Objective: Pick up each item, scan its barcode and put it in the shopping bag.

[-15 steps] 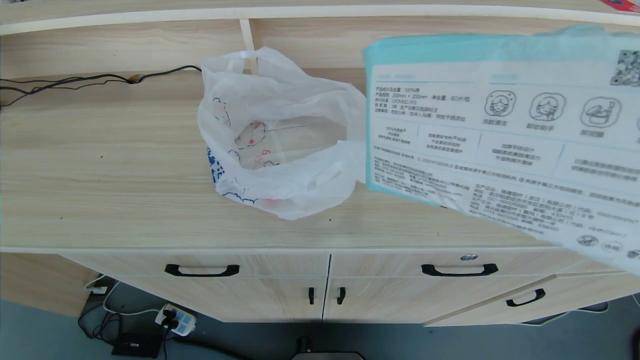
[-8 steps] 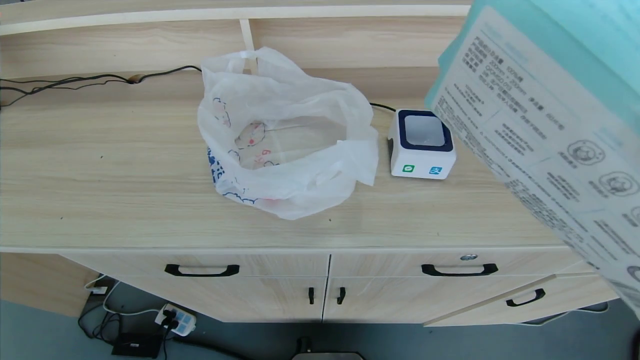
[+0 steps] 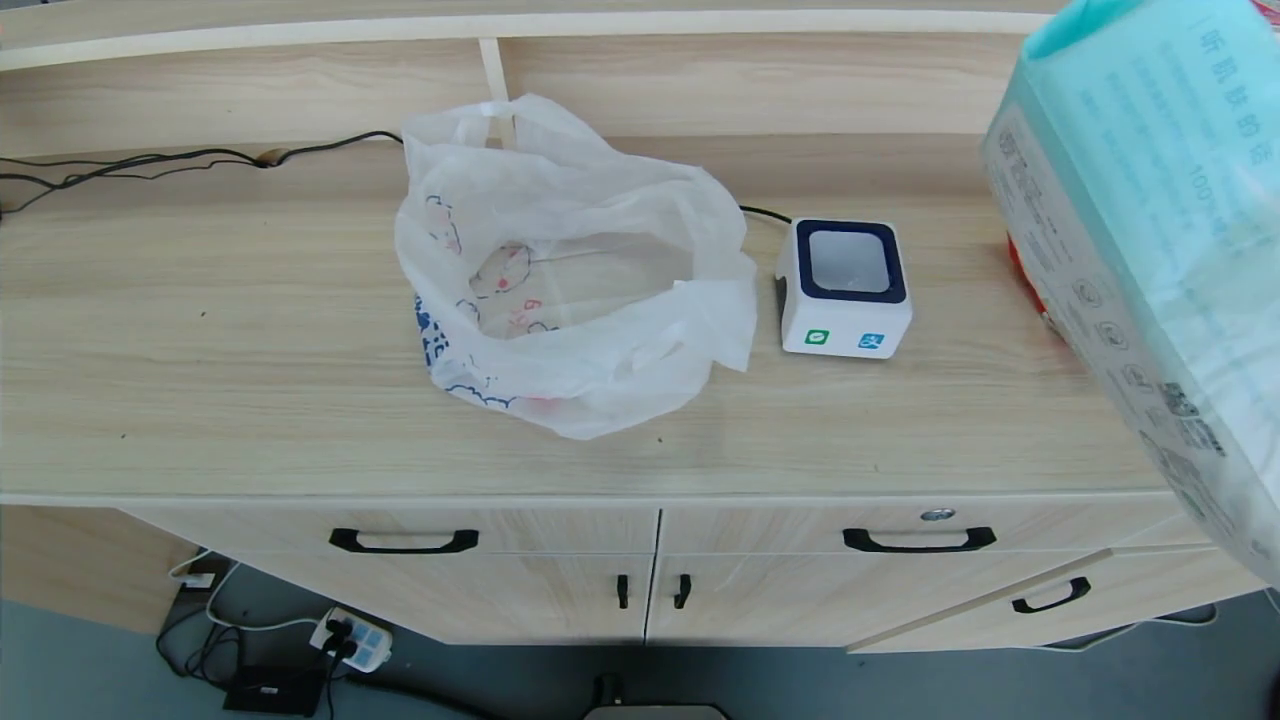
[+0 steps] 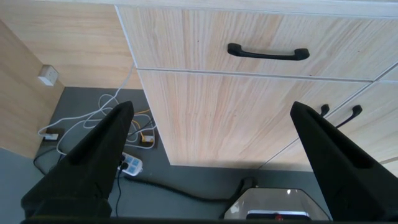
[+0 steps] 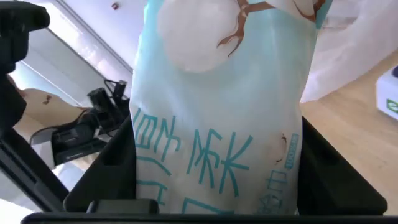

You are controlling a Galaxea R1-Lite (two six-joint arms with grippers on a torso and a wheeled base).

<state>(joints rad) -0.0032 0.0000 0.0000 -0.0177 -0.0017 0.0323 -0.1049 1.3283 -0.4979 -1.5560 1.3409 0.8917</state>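
A soft teal and white pack (image 3: 1150, 230) hangs in the air at the right end of the counter, turned edge-on and close to the head camera. In the right wrist view the pack (image 5: 217, 124) sits between two black fingers (image 5: 106, 174), with my right gripper (image 5: 217, 186) shut on it. The white shopping bag (image 3: 570, 290) stands open at the counter's middle. Just right of it is the white scanner (image 3: 845, 290) with a dark blue top. My left gripper (image 4: 211, 168) is open and holds nothing, low in front of the cabinet drawers (image 4: 261, 37).
A red item (image 3: 1025, 265) peeks out behind the pack on the counter. Black cables (image 3: 150, 160) run along the back left. A raised wooden ledge (image 3: 600, 25) borders the counter's far side. On the floor below lie a power strip (image 3: 350, 640) and wires.
The pack swung from over the scanner to the right and turned from flat to edge-on, uncovering the scanner. The bag has not moved.
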